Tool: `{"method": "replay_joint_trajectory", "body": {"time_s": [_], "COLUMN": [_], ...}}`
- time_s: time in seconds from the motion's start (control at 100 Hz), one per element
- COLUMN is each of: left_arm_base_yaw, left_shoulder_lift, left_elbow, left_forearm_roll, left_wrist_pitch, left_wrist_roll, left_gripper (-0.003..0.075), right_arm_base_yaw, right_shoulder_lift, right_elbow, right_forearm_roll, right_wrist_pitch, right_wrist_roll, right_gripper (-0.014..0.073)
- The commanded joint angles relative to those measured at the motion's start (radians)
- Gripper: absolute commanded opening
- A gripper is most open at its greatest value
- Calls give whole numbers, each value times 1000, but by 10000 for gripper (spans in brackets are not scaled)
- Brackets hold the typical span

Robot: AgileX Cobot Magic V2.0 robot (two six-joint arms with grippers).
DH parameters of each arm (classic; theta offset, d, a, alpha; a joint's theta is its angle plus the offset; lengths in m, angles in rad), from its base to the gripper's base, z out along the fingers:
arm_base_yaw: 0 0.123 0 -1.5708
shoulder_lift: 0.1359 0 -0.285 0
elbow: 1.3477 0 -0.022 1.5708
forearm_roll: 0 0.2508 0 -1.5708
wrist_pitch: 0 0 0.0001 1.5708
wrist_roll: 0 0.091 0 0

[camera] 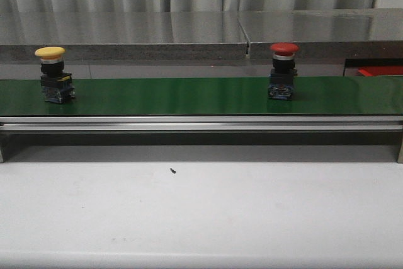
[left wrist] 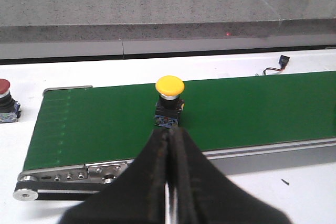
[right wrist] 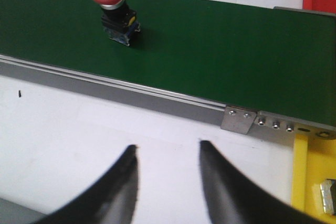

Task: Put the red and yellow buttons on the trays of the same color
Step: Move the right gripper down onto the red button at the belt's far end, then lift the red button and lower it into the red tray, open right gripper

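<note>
Tipping risk: both buttons stand upright on small bases with wide caps, so I judge that fingers meeting a cap off-centre could knock one over on the green belt (camera: 189, 96).
Wrong tray risk: a yellow tray (right wrist: 315, 177) corner and a red tray (camera: 381, 70) both show near the right end of the belt, on opposite sides of it; a careless drop could land on the wrong colour.
Belt risk: if the belt runs, a button could shift out from under a descending gripper; whether it is running cannot be told.
Yellow button (camera: 54, 74): upright at the left end of the belt.
Red button (camera: 283, 70): upright right of centre on the belt, well apart from the yellow one.
Extra button: a second red-capped button (left wrist: 6, 100) sits off the belt's end, on the white table (camera: 201, 212).
Left gripper (left wrist: 169, 182): fingers pressed together, empty, on the near side of the belt and aimed at the yellow button.
Right gripper (right wrist: 168, 182): fingers spread apart, empty, over the table on the near side of the belt, the red button beyond it.
</note>
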State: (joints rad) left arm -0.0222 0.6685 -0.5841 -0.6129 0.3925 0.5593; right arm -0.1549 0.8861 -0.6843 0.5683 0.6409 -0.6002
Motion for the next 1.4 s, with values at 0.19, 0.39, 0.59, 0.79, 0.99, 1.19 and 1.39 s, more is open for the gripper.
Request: {"method": "replay_joint_trajectory", "body": {"time_s": [0.19,0.39,0.59,0.79,0.99,1.19,1.39], "left_arm_base_yaw": [-9,-9,-9,-9,-9,-9,-9], "left_shoulder_lift": [-4,-4,-4,-4,-4,-4,-4], "left_elbow": [-26,-26,-26,-26,-26,-26,-26], "left_forearm_roll": [-25,-25,-25,-25,-25,-25,-25], "left_wrist_pitch": [-68,-68,-68,-68,-68,-68,-68], "left_wrist_roll": [-1,-1,-1,-1,-1,-1,-1], "left_gripper": [-19,-19,-19,-19,-19,-19,-19], "right_arm_base_yaw": [0,47,124,160,161,158,110], "right_shoulder_lift": [152,352,544,698,810,849,793], "right_elbow": [-122,-280,-425,-538,-627,-659,-718], "right_forearm_roll": [36,21,-16,-19,-41,-91,-93], "right_wrist_pitch": [-5,5,-3,-50,-79,-59,-7], "right_wrist_roll": [-67,-77,-77,-77,-67,-47,-34], "right_gripper": [634,634,634,634,527,91,91]}}
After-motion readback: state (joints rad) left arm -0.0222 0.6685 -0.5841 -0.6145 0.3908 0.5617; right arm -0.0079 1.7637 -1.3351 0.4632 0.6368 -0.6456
